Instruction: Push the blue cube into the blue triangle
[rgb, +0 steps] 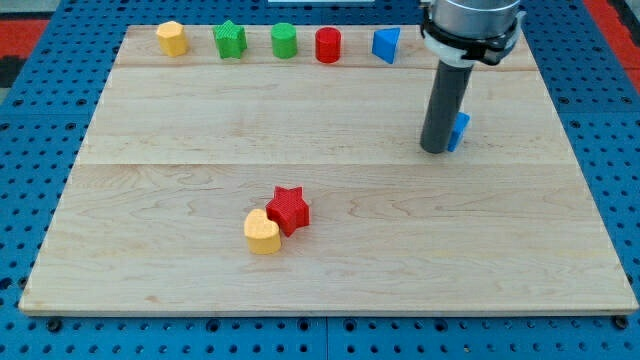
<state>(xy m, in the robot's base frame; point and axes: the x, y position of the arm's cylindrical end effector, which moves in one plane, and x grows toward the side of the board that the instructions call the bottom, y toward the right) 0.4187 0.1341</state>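
The blue cube (460, 130) sits at the view's right, mostly hidden behind my rod. My tip (435, 150) rests on the board right against the cube's left side. The blue triangle (386, 45) stands in the row along the view's top, up and to the left of the cube, with a gap of bare board between them.
Along the top row stand a yellow block (172, 39), a green star (230, 40), a green cylinder (284, 41) and a red cylinder (328, 45). Near the board's middle bottom a red star (289, 209) touches a yellow heart-like block (262, 232). The wooden board (150, 200) lies on a blue pegboard.
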